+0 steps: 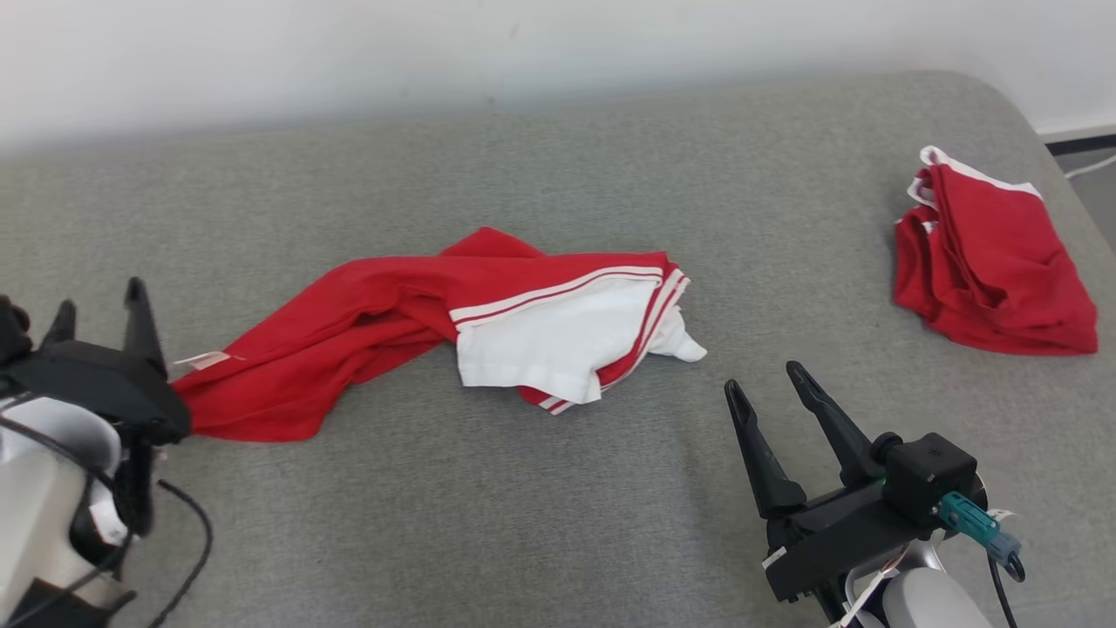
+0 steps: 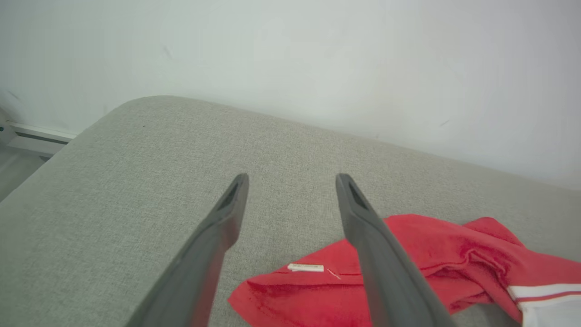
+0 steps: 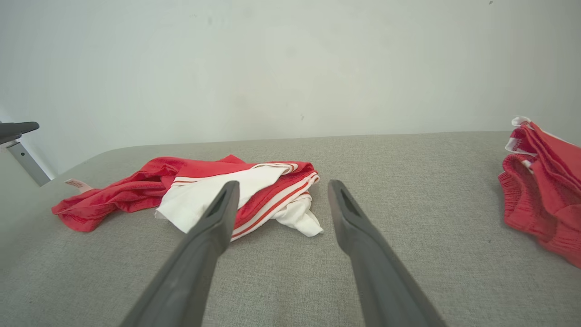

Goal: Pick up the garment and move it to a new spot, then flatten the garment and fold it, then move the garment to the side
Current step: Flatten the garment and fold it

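Closest in, the left end effector (image 2: 292, 181) is seen low at the left with its fingers spread wide and nothing caught between them. It's moving close to the red tail of the garment (image 1: 392, 314). The right end effector (image 1: 765, 384) is likewise released and empty, hovering just short of the white part.

The garment is laid out mid-surface (image 1: 523, 523) as a long crumpled strip. Red cloth is stretched toward the left, with a white label (image 1: 205, 358) showing near that end. A white panel with red stripes is folded over itself on the right. So it's probably been placed, but flattening and folding are clearly not done yet.

Stuff that could go sideways, as guessed from here:
- The bunched white section is stacked in several layers. If only the top one gets pinched, the rest could be dragged into a worse knot instead of being spread.
- The left finger is so close to the red edge that the fabric might get snagged if the arm is swung sideways.
- A second red garment (image 1: 994, 262) is piled at the far right. If the folded piece is pushed that way, the two could easily get mixed up.
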Available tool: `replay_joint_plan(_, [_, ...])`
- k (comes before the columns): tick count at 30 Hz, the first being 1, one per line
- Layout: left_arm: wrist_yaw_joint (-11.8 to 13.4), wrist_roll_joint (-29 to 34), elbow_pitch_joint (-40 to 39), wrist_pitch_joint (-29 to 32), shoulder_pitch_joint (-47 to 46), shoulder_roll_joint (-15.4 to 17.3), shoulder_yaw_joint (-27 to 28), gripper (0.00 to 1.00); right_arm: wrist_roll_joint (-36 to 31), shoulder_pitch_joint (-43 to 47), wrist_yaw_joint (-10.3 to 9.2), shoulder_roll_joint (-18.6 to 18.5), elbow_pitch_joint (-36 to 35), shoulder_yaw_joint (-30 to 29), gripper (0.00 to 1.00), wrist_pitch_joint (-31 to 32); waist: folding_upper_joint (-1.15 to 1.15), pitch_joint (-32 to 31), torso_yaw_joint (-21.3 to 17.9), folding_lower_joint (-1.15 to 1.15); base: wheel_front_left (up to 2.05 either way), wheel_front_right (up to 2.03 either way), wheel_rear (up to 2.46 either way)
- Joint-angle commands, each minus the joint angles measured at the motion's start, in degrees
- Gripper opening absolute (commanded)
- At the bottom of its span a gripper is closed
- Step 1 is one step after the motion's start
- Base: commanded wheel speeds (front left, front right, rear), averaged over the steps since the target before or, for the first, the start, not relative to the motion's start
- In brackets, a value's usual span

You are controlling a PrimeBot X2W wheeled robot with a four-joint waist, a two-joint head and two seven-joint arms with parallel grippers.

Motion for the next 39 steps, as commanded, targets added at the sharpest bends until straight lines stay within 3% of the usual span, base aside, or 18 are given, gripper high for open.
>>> replay_joint_plan(1, [-0.87,0.28,-0.78,-1.86,1.22,-0.47,-0.20,1.00,-0.65,0.24,-0.07,-0.17,-0.11,-0.34,1.00,0.05,0.00,-0.49,1.16,0.00,0.00,0.00,0.00])
replay_joint_plan(12, [-3.33,0.46,-5.86,-12.37,6.79,-4.87,-0.01,1.00,-0.89,1.56,-0.06,-0.17,-0.17,-0.73,1.00,0.90,0.00,-2.60,3.68,0.00,0.00,0.00,0.00])
replay_joint_plan(18, [-4.63,2.45,-10.03,-14.35,11.49,-7.30,1.67,1.00,-0.95,2.27,-0.06,-0.17,-0.18,-0.77,1.00,1.38,0.00,-3.81,4.32,0.00,0.00,0.00,0.00])
replay_joint_plan(21, [-4.94,4.81,-14.02,-14.46,14.15,-9.40,5.34,1.00,-0.93,2.56,-0.06,-0.16,-0.20,-0.61,1.00,1.56,0.00,-4.30,4.48,0.00,0.00,0.00,0.00])
replay_joint_plan(23, [-6.25,7.13,-16.90,-14.47,16.81,-11.30,7.82,1.00,-0.90,2.76,-0.06,-0.17,-0.19,-0.59,1.00,1.66,0.00,-4.60,4.55,0.00,0.00,0.00,0.00])
replay_joint_plan(31, [-15.50,15.48,-24.96,-14.48,25.96,-18.87,16.61,1.00,-0.56,3.72,-0.06,-0.17,0.31,-0.48,1.00,1.68,0.00,-5.99,4.76,0.00,0.00,0.00,0.00])
replay_joint_plan(36, [-21.31,20.35,-26.77,-14.48,30.51,-21.85,19.57,1.00,-0.62,4.35,-0.06,-0.17,0.77,-0.63,1.00,1.56,0.00,-6.98,5.03,0.00,0.00,0.00,0.00])
replay_joint_plan(39, [-23.26,23.47,-27.10,-14.46,32.84,-22.70,20.58,1.00,-0.58,4.62,-0.06,-0.17,1.12,-0.88,1.00,1.39,0.00,-7.33,5.35,0.00,0.00,0.00,0.00])
